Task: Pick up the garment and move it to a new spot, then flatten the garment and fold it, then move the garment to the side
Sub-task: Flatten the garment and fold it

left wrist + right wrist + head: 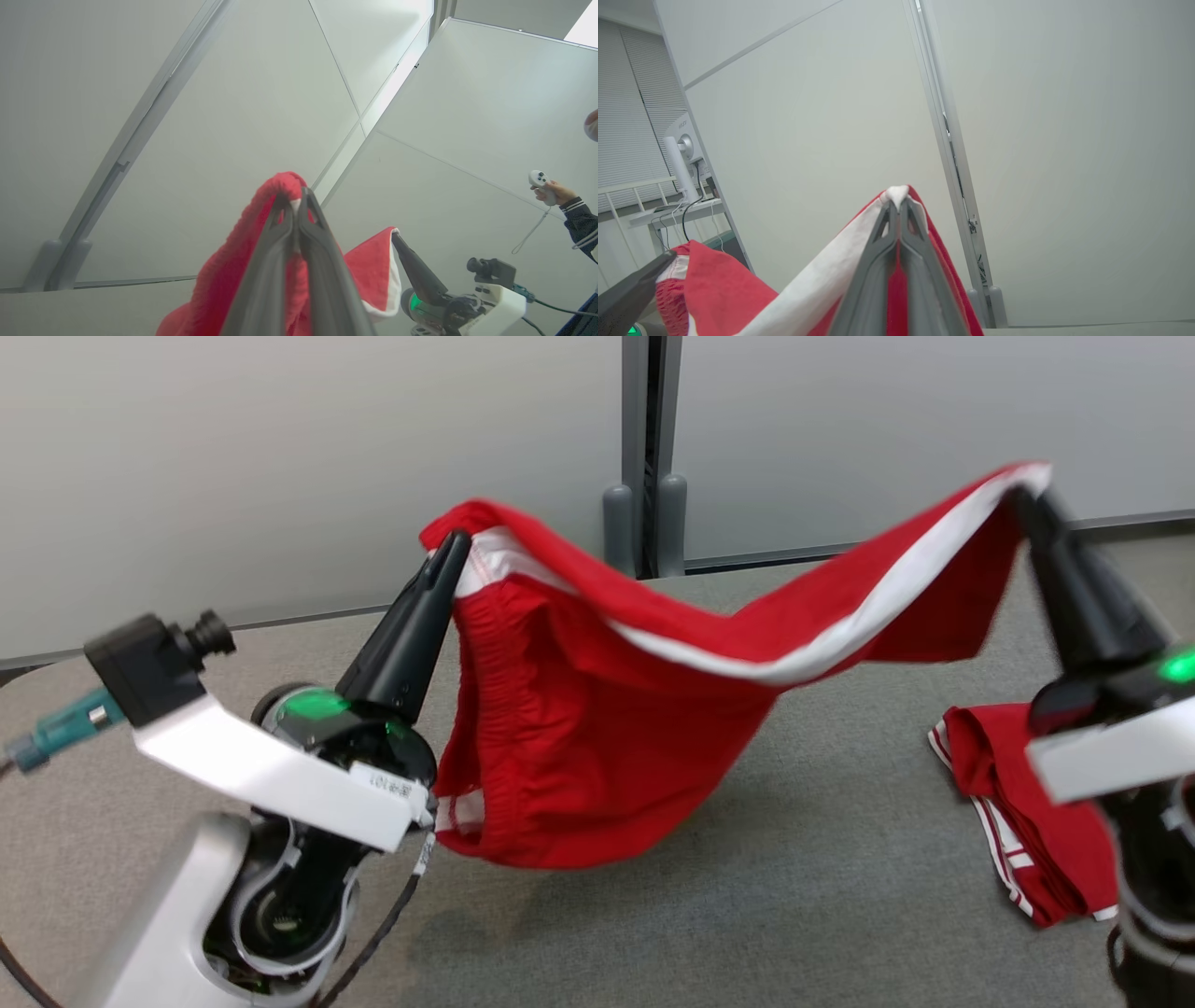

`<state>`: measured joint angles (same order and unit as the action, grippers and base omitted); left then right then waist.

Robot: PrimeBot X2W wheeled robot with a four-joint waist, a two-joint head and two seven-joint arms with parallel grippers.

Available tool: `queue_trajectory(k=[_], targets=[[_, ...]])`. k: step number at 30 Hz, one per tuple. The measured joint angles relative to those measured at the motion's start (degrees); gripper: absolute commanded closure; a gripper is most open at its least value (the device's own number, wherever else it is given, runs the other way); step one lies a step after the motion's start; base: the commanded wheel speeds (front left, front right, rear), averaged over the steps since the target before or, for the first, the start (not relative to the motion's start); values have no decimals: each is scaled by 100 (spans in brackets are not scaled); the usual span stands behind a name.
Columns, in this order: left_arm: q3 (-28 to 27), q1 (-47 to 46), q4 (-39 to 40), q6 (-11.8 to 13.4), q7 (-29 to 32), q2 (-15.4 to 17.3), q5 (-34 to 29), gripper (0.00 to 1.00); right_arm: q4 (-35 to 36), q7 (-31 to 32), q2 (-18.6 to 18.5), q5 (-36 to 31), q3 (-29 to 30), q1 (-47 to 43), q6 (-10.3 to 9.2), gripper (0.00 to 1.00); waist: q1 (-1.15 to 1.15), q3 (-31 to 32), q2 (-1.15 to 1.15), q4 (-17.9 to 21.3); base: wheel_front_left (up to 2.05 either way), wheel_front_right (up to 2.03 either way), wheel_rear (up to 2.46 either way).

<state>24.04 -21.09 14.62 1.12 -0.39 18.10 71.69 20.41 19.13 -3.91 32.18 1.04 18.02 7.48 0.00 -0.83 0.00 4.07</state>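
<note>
Closest in, the left hand [450, 553] is pinched shut on the elastic waistband corner of the red garment [579, 728]. The right hand [1025, 502] is likewise clamped on its white-striped edge. Between them the cloth sags, hanging above the grey surface [794, 877]. It looks light, soft and limp, so edge corners seem the best holds, though a thin pinch could slip.

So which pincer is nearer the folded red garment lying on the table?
Right. The right pincer is raised over the folded red garment, shut on the lifted red shorts; the left pincer grips their other end, well off to its left.
</note>
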Motion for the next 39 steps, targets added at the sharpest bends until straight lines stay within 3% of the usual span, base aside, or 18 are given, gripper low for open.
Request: queue_trajectory(k=[2, 5, 9, 10, 11, 13, 15, 16, 19, 21, 30, 34, 39], targets=[[-47, -201, 45, 99, 338, 21, 321, 100, -120, -132, 37, 59, 190, 374, 0, 100, 0, -36, 0, 44, 0, 0, 0], [-100, -517, -242, 331, 896, 196, 667, 100, -855, 92, 68, 210, 156, 846, 0, 100, 0, -123, 0, 136, 0, 0, 0], [-360, -1060, -1325, 558, 1113, 122, 1010, 100, -2421, 126, 101, 146, -137, 1809, -4, 100, 0, -348, 0, 249, 0, 0, 0], [-360, -1060, -1325, 558, 1113, 122, 1010, 100, -2421, 126, 101, 146, -137, 1809, -4, 100, 0, -348, 0, 249, 0, 0, 0], [-476, -1521, -1953, 546, 961, 46, 929, 100, -3222, -282, 112, -55, -233, 2409, -3, 100, 0, -492, 0, 304, 0, 0, 0], [-558, -2099, -2547, 374, 560, 4, 559, 100, -3956, -1033, 108, -64, -215, 3082, -4, 100, 0, -637, 0, 347, 0, 0, 0], [-757, -2638, -2875, 48, 0, -250, 480, 100, -4475, -1853, 141, -7, -158, 3706, 3, 100, 0, -744, 0, 366, 0, 0, 0], [-757, -2638, -2875, 48, 0, -250, 480, 100, -4475, -1853, 141, -7, -158, 3706, 3, 100, 0, -744, 0, 366, 0, 0, 0], [-889, -3096, -3069, -454, -602, -514, 328, 100, -5020, -2659, 131, 116, -197, 4226, 4, 100, 0, -768, 0, 313, 0, 0, 0], [-834, -3083, -3140, -620, -734, -541, 237, 100, -5290, -2771, 109, 154, -365, 4280, 3, 100, 0, -729, 0, 263, 0, 0, 0], [342, -919, -4224, -695, -136, -666, 97, 100, -6388, -1169, -123, 267, -1529, 2742, -3, 100, 0, -472, 0, 131, 0, 0, 0], [964, -273, -4733, -620, 141, -646, -250, 100, -5996, -582, -322, 620, -1951, 1991, -4, 100, 0, -402, 0, 155, 0, 0, 0], [1236, 144, -4803, -400, 96, -543, -528, 100, -5052, 245, -985, 753, -2372, 929, -4, 100, 0, -309, 0, 137, 0, 0, 0]])
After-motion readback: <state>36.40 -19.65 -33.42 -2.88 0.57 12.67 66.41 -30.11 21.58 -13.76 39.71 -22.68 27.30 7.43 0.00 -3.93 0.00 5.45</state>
